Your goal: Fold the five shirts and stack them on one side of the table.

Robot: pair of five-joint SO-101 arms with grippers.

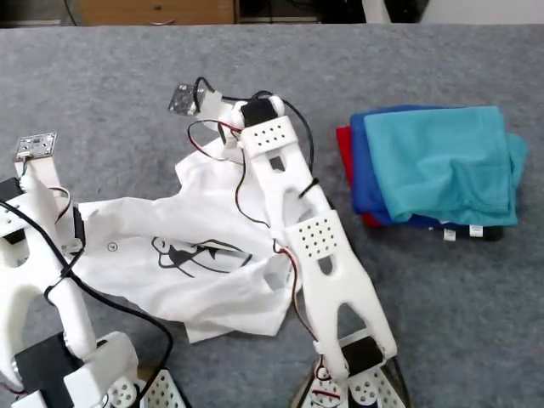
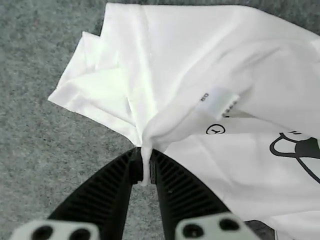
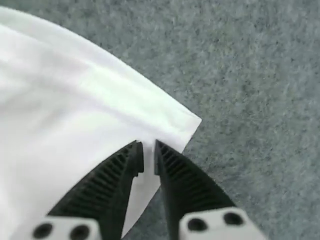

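Note:
A white shirt point(image 1: 170, 246) with a black print lies crumpled and spread on the grey table, between the two arms. My left gripper point(image 2: 145, 162) is shut on a pinched fold of the white shirt point(image 2: 200, 65) near its collar label, at the shirt's left side in the high view point(image 1: 75, 228). My right gripper point(image 3: 148, 150) is closing on the hem beside a corner of the white shirt point(image 3: 60, 100), at the shirt's far edge point(image 1: 208, 143). A stack of folded shirts point(image 1: 433, 166) sits at the right, teal on top of blue and red.
Grey felt covers the table point(image 1: 442, 323). Bare felt lies in front of the folded stack and along the far side. Both arm bases stand at the near edge, with cables trailing over the shirt.

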